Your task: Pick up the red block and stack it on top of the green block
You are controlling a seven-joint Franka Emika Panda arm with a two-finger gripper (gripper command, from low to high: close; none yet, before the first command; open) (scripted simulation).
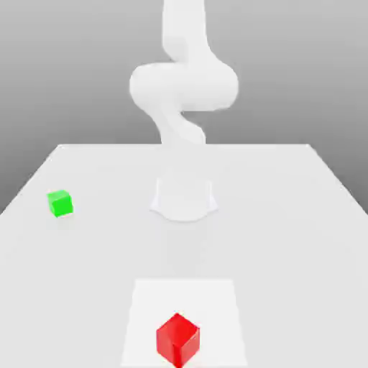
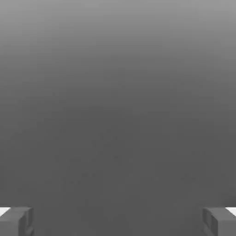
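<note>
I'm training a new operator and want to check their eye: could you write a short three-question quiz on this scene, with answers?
1. True or false: the green block rests on top of the red block.
2. Multiple choice: what does the red block stand on?
a) the arm's base
b) the white square patch
c) the green block
3. Fill in the blank: in the hand view, the pincer stands ____, with nothing between its fingers.

Key: 1. false; 2. b; 3. open
</note>
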